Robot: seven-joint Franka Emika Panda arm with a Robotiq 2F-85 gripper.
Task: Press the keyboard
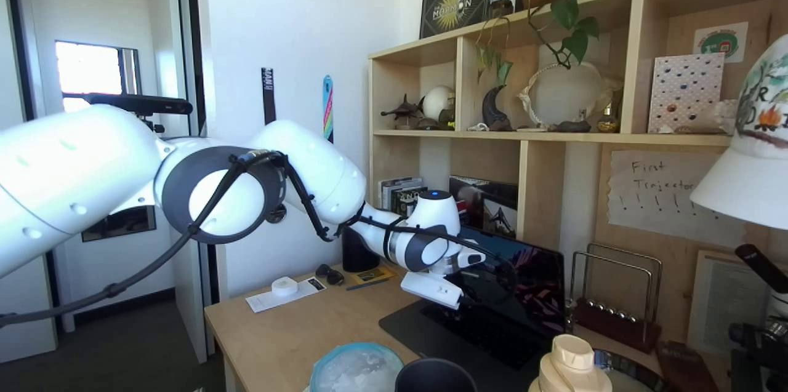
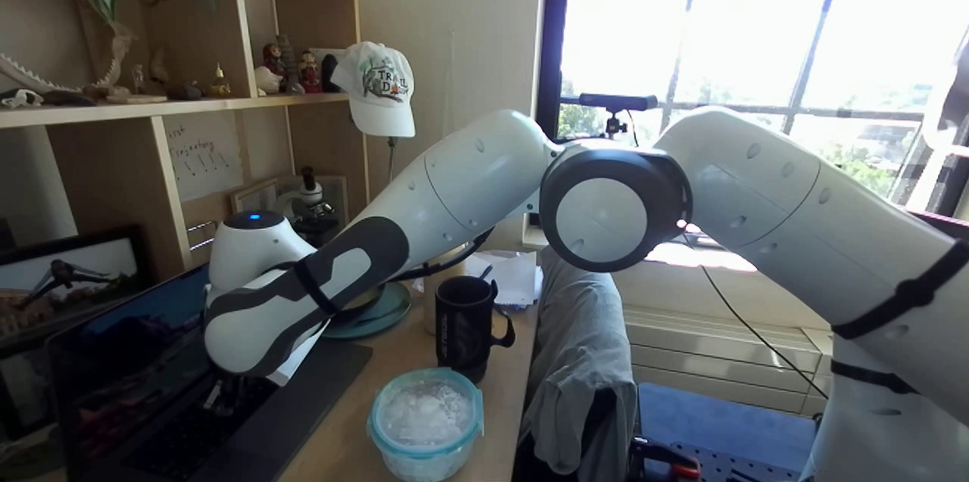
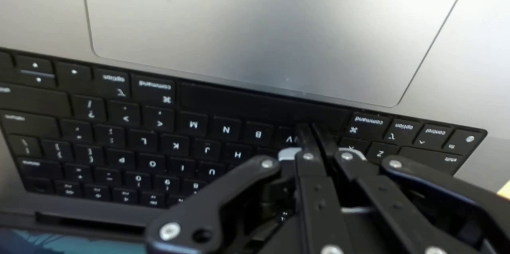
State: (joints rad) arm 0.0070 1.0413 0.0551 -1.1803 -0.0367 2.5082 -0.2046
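The keyboard (image 3: pixel 175 146) is the black key area of an open laptop and fills much of the wrist view, its letters upside down. It also shows dimly in both exterior views (image 1: pixel 486 330) (image 2: pixel 174 436). My gripper (image 3: pixel 310 127) is shut and empty, its two fingertips together over the edge between the V key and the space bar. In both exterior views the gripper (image 1: pixel 453 314) (image 2: pixel 221 396) points down at the keyboard. I cannot tell whether the tips touch the keys. The fingers hide the keys below them.
The laptop screen (image 1: pixel 523 275) stands upright behind the gripper. A round lidded container (image 2: pixel 425 421) and a black mug (image 2: pixel 463 323) stand at the laptop's front side. A beige bottle (image 1: pixel 569 364), a Newton's cradle (image 1: pixel 615 318) and a black cylinder (image 1: pixel 358 250) stand around it.
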